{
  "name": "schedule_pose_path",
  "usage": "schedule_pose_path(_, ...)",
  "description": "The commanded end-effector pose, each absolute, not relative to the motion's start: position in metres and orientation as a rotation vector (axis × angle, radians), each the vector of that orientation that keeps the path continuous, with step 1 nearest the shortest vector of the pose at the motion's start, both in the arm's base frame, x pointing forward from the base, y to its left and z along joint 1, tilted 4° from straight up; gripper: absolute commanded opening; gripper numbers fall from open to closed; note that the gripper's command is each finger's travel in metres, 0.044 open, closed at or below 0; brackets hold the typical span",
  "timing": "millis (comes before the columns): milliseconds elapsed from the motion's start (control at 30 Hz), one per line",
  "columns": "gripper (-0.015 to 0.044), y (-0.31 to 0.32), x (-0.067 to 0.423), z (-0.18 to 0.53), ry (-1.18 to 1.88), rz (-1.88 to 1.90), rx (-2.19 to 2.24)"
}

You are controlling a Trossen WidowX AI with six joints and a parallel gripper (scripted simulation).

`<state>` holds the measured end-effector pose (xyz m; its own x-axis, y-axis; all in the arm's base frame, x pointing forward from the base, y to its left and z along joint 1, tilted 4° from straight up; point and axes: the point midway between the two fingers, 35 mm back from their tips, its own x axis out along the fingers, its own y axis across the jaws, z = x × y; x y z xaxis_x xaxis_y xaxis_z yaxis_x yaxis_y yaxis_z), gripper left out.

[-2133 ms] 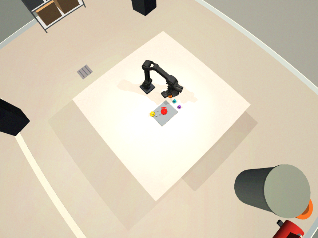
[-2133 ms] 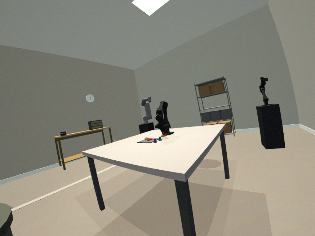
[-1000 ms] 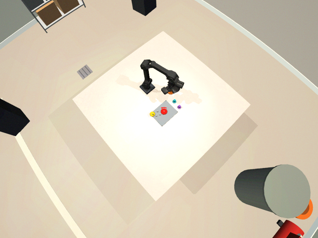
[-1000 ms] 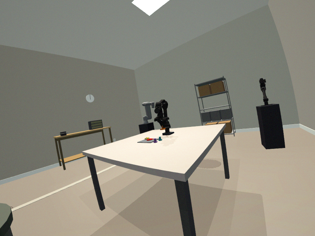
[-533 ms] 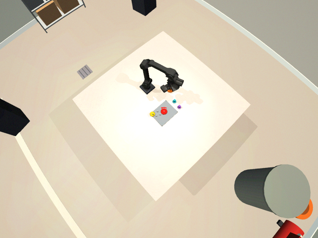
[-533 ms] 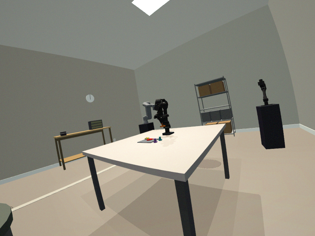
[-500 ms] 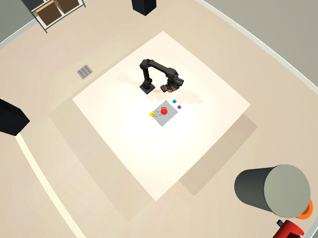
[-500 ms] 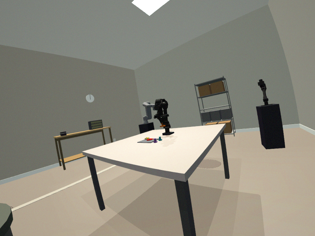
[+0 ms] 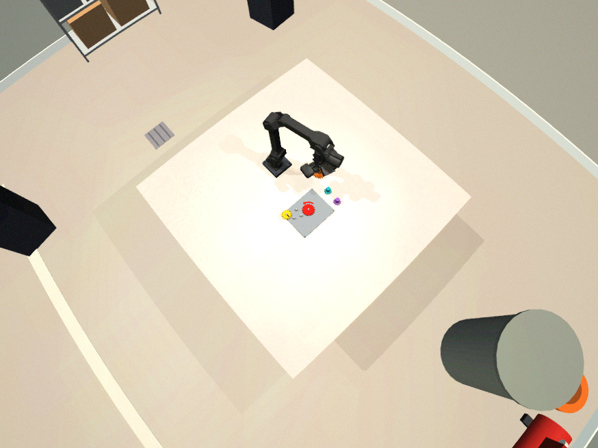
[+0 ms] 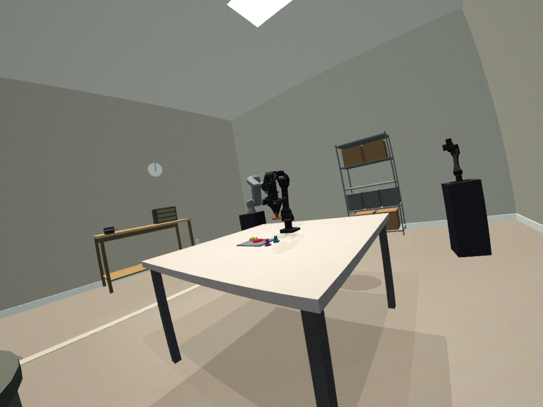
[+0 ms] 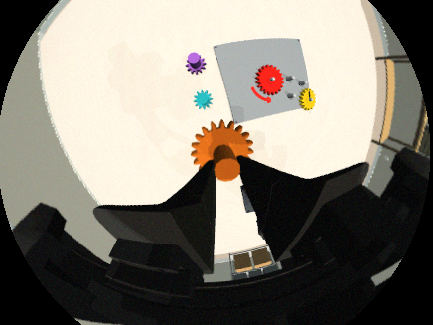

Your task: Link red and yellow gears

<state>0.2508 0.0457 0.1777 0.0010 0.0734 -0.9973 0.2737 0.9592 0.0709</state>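
The gripper point(image 9: 317, 172) point(image 10: 276, 214) point(image 11: 225, 162) held the orange gear point(image 9: 319, 175) point(image 10: 276, 217) point(image 11: 221, 143) by its stem above the worktop point(image 9: 239, 268) point(image 10: 271, 273) point(image 11: 149, 27), inward from every edge, stem upward, its long axis roughly vertical.

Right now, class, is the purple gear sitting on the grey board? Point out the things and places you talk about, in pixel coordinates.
No, the purple gear point(image 9: 337, 201) point(image 10: 268, 243) point(image 11: 195, 63) stands on the table, beside the grey board point(image 9: 319, 221) point(image 10: 245, 244) point(image 11: 238, 67).
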Motion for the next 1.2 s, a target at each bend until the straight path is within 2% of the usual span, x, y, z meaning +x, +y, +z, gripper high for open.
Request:
schedule_pose_path(0, 0.0000, 0.039, 0.254, 0.173, 1.572, -0.159, 0.274)
schedule_pose_path(1167, 0.0000, -0.032, 0.272, 0.137, 1.570, -0.165, 0.267)
